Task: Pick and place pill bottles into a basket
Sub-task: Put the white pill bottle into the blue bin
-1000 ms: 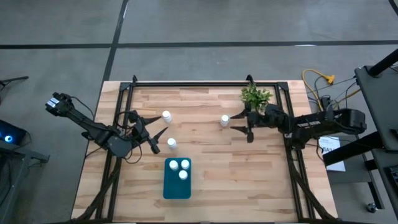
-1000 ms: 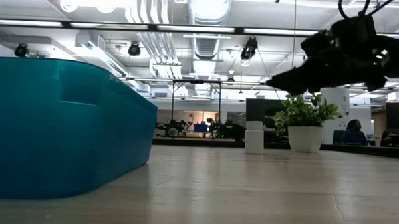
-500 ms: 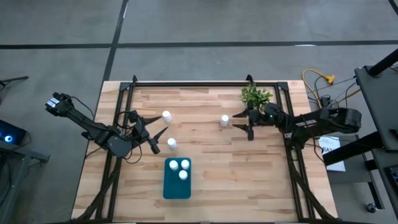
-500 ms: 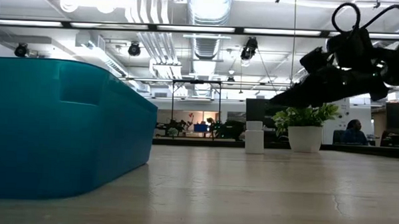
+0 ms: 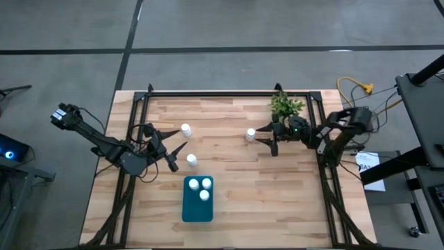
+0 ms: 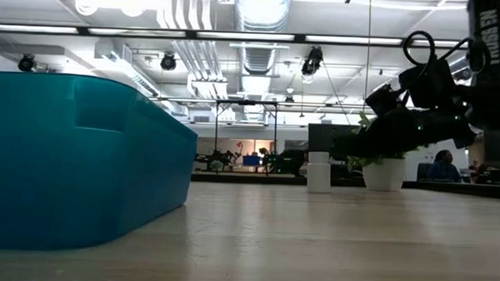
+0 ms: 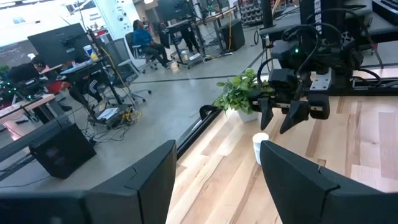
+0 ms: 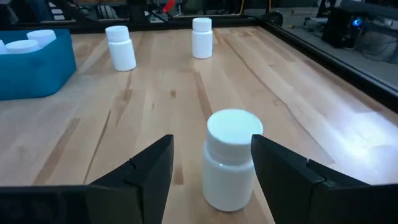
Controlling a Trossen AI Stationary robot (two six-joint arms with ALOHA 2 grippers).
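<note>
Three white pill bottles stand upright in the teal basket point(image 5: 198, 201) near the table's front. Three more stand on the wood: two just in front of my left gripper point(image 5: 177, 154), and one point(image 5: 250, 134) by my right gripper point(image 5: 262, 137). My right gripper is open and low over the table. In the right wrist view, this bottle point(image 8: 231, 158) stands between its two fingertips; I cannot see a touch. My left gripper is open and empty. In the low view the basket point(image 6: 66, 151) fills the left and the bottle point(image 6: 319, 172) stands far off.
A small green plant in a white pot point(image 5: 284, 106) stands at the far right, just behind my right gripper; it also shows in the low view point(image 6: 384, 173). A black frame point(image 5: 229, 92) runs round the table's edges. Bare wood lies to the right of the basket.
My right gripper has come down toward the table and a little toward the table's left edge, up to the bottle near the plant, while its arm has folded back at the right edge. It stays open. The bottles and the basket have not moved.
</note>
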